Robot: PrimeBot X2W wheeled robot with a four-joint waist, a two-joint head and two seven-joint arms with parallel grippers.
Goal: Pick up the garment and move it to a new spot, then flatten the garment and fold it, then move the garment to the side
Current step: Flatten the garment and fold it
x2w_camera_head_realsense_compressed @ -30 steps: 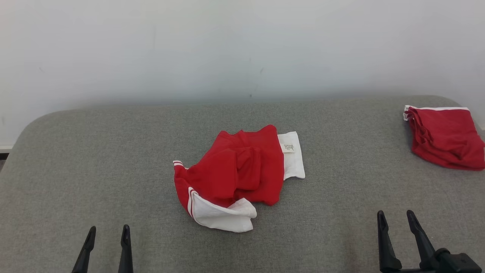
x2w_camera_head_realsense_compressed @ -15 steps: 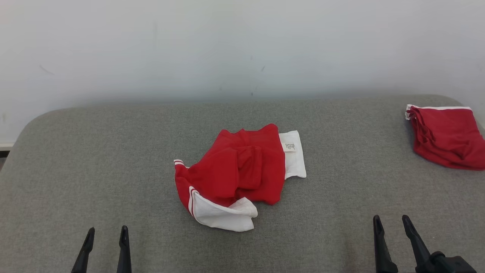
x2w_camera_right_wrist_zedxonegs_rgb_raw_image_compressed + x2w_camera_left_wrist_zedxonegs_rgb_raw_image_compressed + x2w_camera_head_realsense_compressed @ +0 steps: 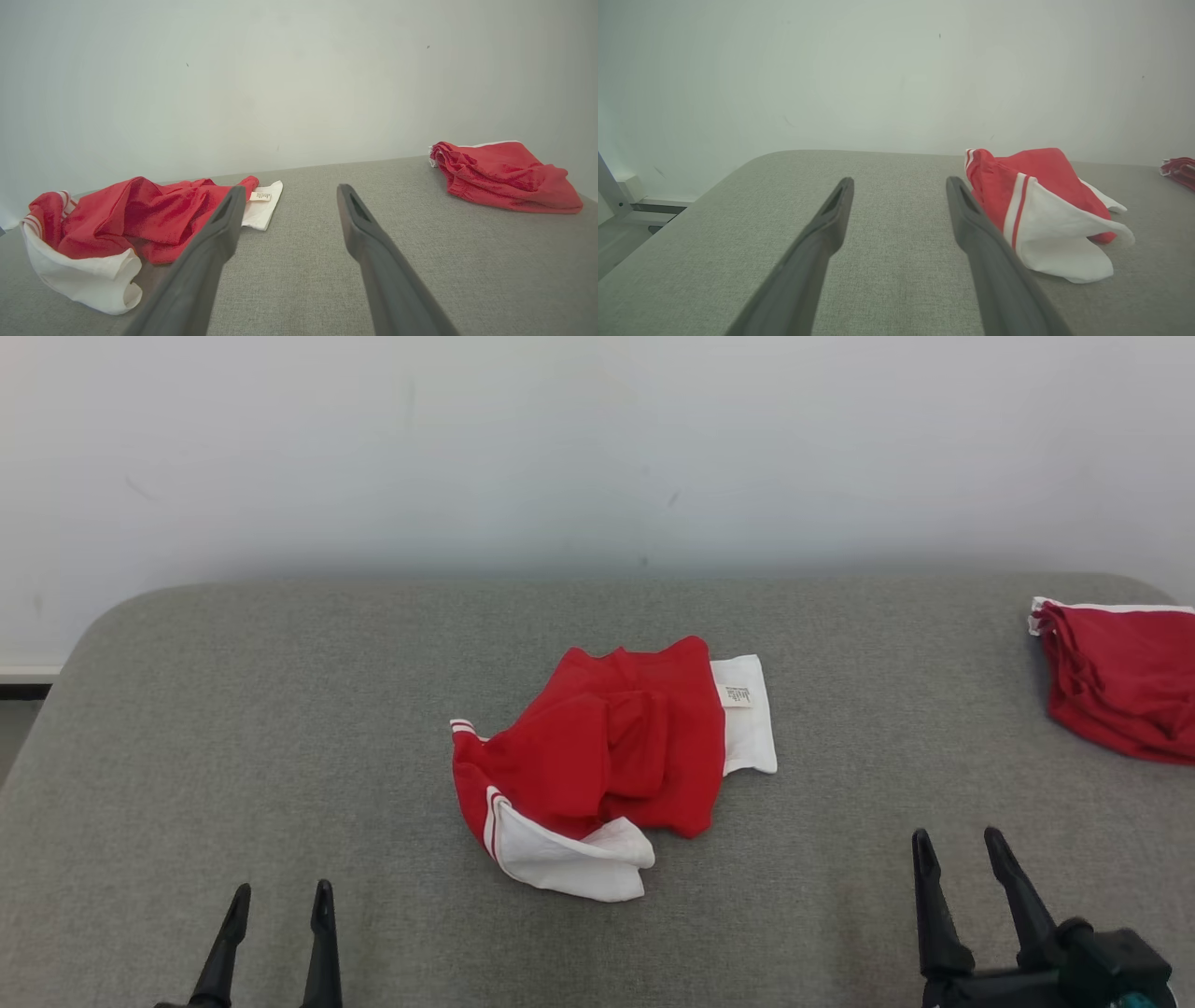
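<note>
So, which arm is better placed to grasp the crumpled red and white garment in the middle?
Right, probably. The open left gripper has the red and white garment close beside it in its wrist view; the open right gripper looks about as close and is already moving toward it.

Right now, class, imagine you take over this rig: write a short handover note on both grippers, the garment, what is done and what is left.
Left gripper: open, empty, at the near left of the grey surface, apart from the cloth.
Right gripper: open, empty, at the near right.
Garment: crumpled red-and-white heap mid-surface, untouched. A second red garment lies at the far right edge.
Done: nothing, judging by the heap.
Left: pick it up and move it, flatten, fold, set it aside.
</note>
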